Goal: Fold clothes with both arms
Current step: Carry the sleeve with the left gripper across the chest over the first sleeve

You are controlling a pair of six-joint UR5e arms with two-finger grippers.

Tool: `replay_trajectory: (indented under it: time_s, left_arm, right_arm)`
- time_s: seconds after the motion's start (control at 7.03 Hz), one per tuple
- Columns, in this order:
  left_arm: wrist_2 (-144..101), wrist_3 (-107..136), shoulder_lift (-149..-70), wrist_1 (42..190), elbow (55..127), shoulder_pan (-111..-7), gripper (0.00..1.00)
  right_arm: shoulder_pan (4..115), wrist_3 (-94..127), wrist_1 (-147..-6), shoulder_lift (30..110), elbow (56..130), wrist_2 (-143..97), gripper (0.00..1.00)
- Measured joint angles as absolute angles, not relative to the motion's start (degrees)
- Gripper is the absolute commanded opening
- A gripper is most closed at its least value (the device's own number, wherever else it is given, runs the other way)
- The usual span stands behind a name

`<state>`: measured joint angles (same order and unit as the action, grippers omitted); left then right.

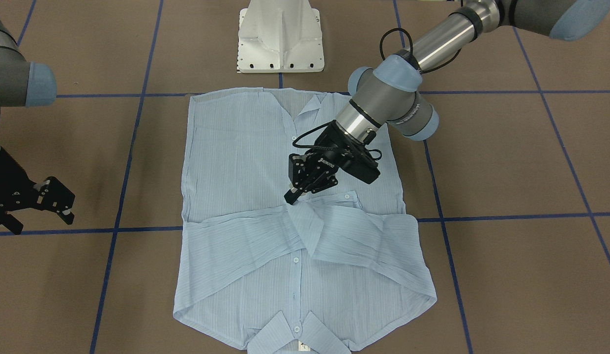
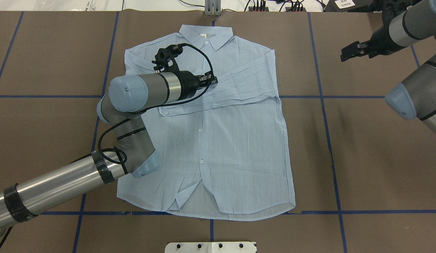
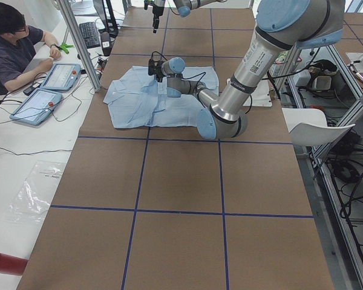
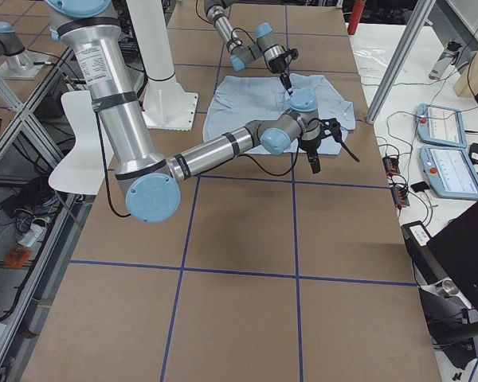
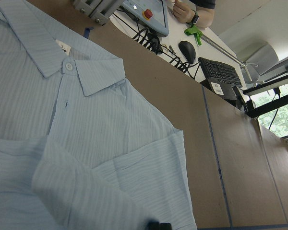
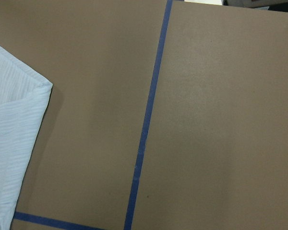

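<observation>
One shirt (image 2: 232,140), pale blue with faint pinstripes, lying flat and front up at the middle of the worktop (image 2: 362,140). It is buttoned, with the collar on the far side from the robot and the hem nearest the white pedestal (image 1: 280,39). Both sleeves are folded across the chest.

One white neck label (image 5: 61,47) inside the collar. It carries a small dark mark that cannot be read for certain.

One left gripper (image 1: 294,194), black, tilted down over the chest where the sleeves cross. Its jaws are together, pinched on a raised fold of sleeve cloth. White lettering on the gripper body is too small to read with confidence, as is the print on the arm's wrist joint.

One right gripper (image 1: 39,219), off the shirt, over bare worktop well to the side, with its jaws apart and nothing between them. Its wrist camera shows only a corner of the shirt, brown covering and tape.

Several blue tape lines (image 2: 323,105), marking the brown worktop covering into squares.

One seated person (image 3: 12,42) at the side bench, beside two control tablets (image 3: 48,87).
</observation>
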<state>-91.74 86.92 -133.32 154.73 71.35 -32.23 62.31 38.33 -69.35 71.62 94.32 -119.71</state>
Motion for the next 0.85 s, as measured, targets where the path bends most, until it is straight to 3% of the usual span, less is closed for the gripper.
replay_trajectory:
  time_s: [0.43, 0.57, 0.85]
  left_arm:
    - [-89.48, 87.01, -137.64, 154.6, 67.07, -28.18, 0.0]
    - [-89.41, 87.02, -139.41, 154.61, 65.22, -27.6, 0.99]
    - [-89.39, 86.19, -140.65, 154.67, 63.61, -26.98, 1.0]
  right_arm:
    - [62.31, 38.34, -69.38, 71.71, 94.19, -119.71, 1.0]
    - [62.31, 38.38, -69.39, 71.72, 94.16, -119.71, 1.0]
    - [62.28, 38.4, -69.41, 71.72, 94.13, -119.71, 1.0]
